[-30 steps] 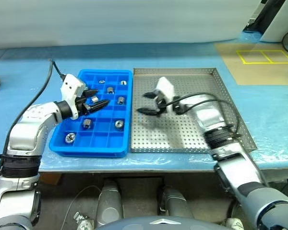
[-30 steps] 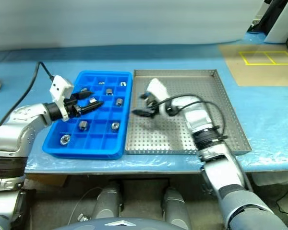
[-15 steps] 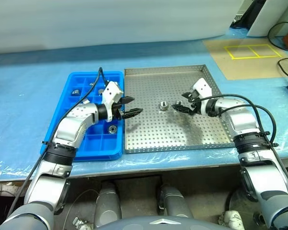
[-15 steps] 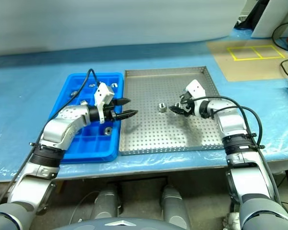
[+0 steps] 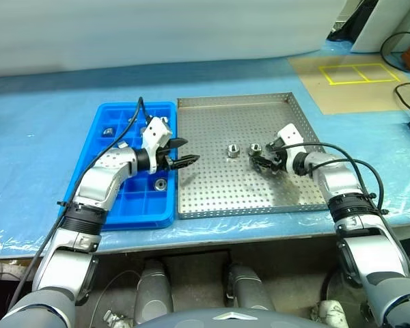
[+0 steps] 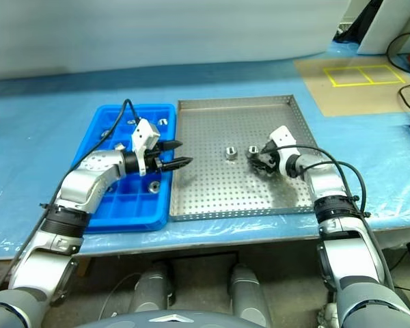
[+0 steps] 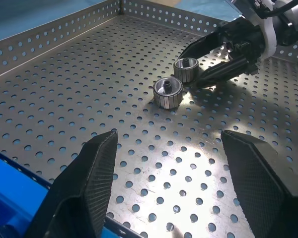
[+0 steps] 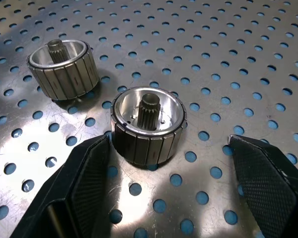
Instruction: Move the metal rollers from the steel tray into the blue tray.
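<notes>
Two metal rollers lie side by side in the middle of the steel tray (image 5: 225, 191), the left one (image 5: 233, 151) and the right one (image 5: 255, 148). My right gripper (image 5: 261, 162) is low over the tray, open, its fingers (image 8: 84, 193) just short of the right roller (image 8: 148, 124) on either side and not touching it. My left gripper (image 5: 190, 150) hangs open and empty over the steel tray's left rim, pointing at the rollers (image 7: 168, 92). The blue tray (image 5: 137, 202) lies left of the steel tray, with rollers (image 5: 160, 184) in some compartments.
Both trays rest on a table covered in blue film (image 5: 48, 116). A brown mat with yellow tape squares (image 5: 352, 72) lies at the far right. Cables (image 5: 406, 96) run along the right edge. The steel tray's low rim (image 5: 232, 100) runs around its perforated floor.
The camera has shifted. My left gripper has moved from over the blue tray to the steel tray's left rim. My right gripper has swung right and sunk down to the right roller.
</notes>
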